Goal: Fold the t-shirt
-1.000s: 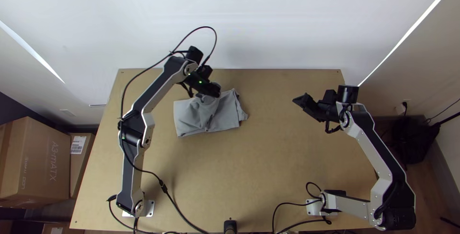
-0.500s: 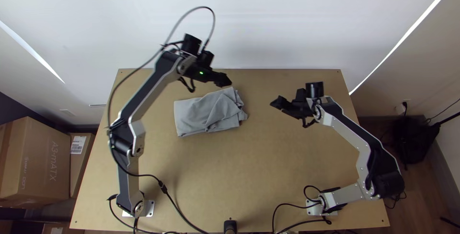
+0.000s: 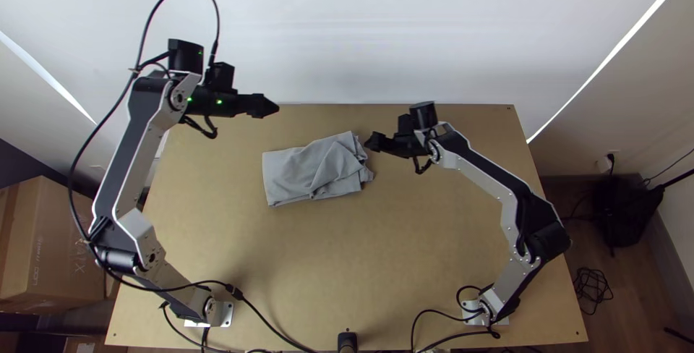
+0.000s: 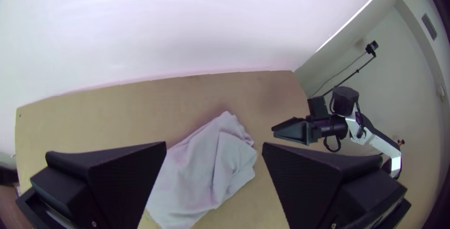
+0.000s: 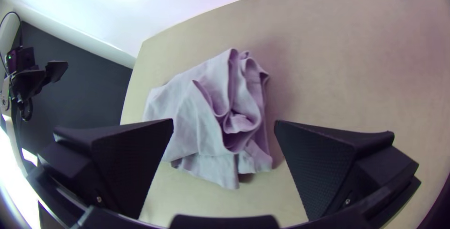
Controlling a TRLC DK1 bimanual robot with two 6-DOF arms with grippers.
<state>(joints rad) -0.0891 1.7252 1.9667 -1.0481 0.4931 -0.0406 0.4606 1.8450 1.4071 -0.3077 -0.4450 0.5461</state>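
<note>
Left end effector (image 3: 273,107) away from t-shirt (image 3: 303,171), right end effector (image 3: 370,142) nearer.

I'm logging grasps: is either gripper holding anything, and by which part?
Nothing is held: the left gripper and right gripper are both open; the grey cloth t-shirt lies loosely folded on the light wooden table.

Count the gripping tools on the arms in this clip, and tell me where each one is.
2. The left tool shows at the far edge of the table, beyond the t-shirt; the right tool shows by the shirt's bunched right end in the top view.
</note>
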